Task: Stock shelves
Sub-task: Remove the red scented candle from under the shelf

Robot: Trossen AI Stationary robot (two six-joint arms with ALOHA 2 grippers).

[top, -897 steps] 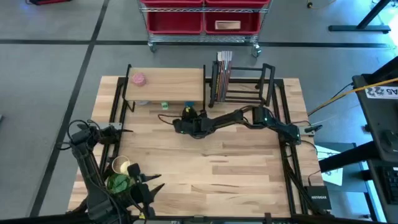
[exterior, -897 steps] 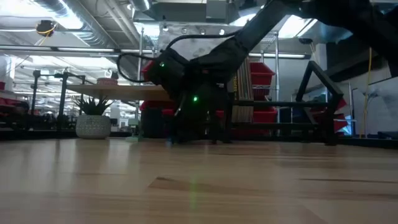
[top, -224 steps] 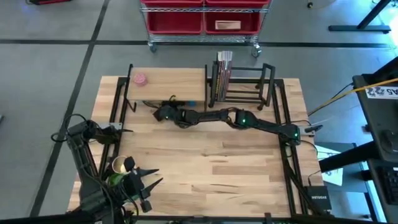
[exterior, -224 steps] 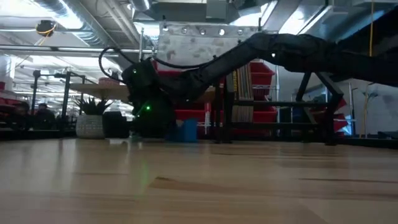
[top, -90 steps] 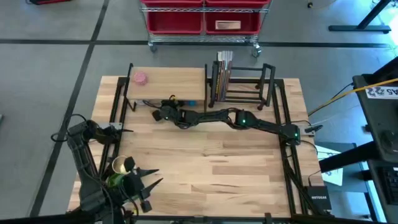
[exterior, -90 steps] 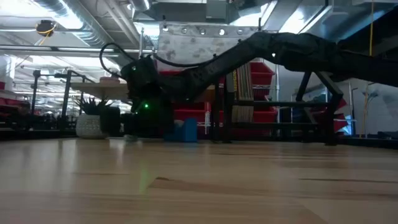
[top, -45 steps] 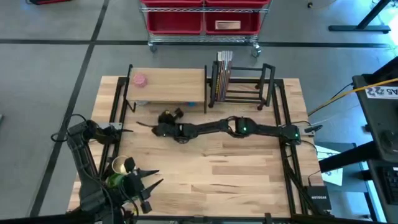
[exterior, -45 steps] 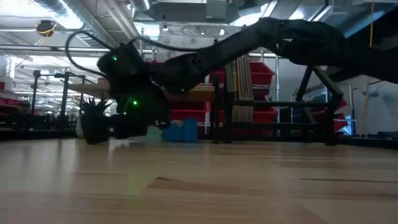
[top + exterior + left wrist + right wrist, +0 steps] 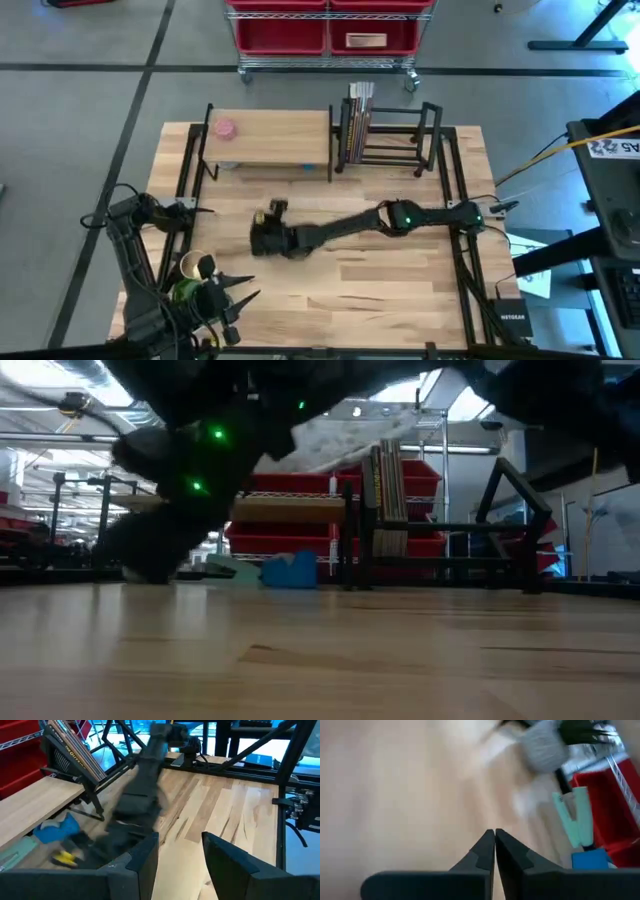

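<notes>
Overhead, the wood-topped shelf (image 9: pixel 268 138) sat in the upper-left part of the table (image 9: pixel 380 280), with the black book rack (image 9: pixel 392 135) just to its right near frame centre-top, holding upright books (image 9: pixel 358 105) at its left end. Right gripper (image 9: pixel 262 235) lay stretched to left of frame centre, below the shelf, its fingers (image 9: pixel 490 851) pressed together with nothing between them. Left gripper (image 9: pixel 232 298) waited at lower left, fingers (image 9: pixel 145 860) spread apart, holding nothing.
</notes>
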